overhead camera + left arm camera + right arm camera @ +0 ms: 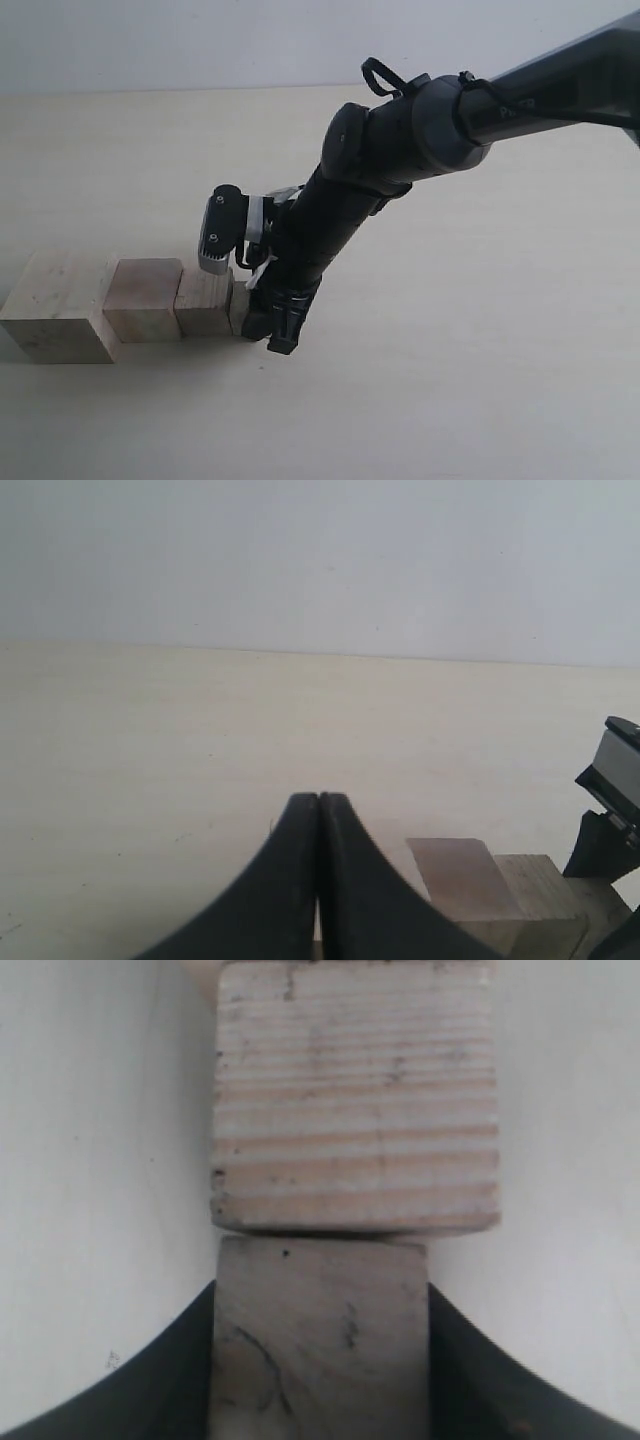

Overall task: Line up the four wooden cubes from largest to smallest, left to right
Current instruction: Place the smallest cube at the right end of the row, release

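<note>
Four pale wooden cubes stand in a touching row at the table's left in the exterior view: the largest (55, 305), the second (143, 298), the third (203, 300), and the smallest (239, 308) at the right end. My right gripper (264, 322) reaches down to that end. In the right wrist view, my right gripper (320, 1300) is shut on the smallest cube (320, 1345), its fingers pressing both sides. The cube abuts the third cube (355, 1100). My left gripper (319, 800) is shut and empty above bare table, with the three smaller cubes (455, 875) of the row to one side.
The right arm (450, 120) slants down from the upper right over the pale table (450, 380). Its wrist camera housing (220, 232) hangs above the third cube. The left arm does not show in the exterior view.
</note>
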### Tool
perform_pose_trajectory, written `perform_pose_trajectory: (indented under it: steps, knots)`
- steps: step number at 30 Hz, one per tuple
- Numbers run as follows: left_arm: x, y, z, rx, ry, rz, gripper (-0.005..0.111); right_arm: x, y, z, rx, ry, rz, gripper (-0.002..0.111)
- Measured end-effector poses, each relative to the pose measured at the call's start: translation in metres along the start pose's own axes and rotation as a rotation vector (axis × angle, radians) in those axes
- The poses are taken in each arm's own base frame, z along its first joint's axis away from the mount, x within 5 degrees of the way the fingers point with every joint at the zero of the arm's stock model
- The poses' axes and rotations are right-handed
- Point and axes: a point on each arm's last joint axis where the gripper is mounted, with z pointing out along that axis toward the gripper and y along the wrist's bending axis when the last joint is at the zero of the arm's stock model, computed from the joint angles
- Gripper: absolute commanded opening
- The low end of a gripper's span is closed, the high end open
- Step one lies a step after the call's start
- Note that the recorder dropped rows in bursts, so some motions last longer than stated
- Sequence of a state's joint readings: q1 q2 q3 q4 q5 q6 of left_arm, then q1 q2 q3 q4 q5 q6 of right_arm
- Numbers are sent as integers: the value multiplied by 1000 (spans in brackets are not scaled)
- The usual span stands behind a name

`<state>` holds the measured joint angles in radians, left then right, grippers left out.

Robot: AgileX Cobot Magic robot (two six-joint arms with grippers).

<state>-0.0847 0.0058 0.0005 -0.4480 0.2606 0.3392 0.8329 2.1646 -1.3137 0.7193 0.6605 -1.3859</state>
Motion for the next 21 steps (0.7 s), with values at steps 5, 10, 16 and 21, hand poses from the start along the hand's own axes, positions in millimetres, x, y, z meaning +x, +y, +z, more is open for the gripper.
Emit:
perform_pose_trajectory:
  steps: [5,10,16,21]
  knots:
    - [0,0,0,0,0,0,0,0,0,0,2,0,-21,0]
    - [0,0,0,0,0,0,0,0,0,0,2,-1,-23,0]
    - [0,0,0,0,0,0,0,0,-1,1,8,-4,-19,0]
    - [0,0,0,0,0,0,0,0,-1,1,9,-4,-31,0]
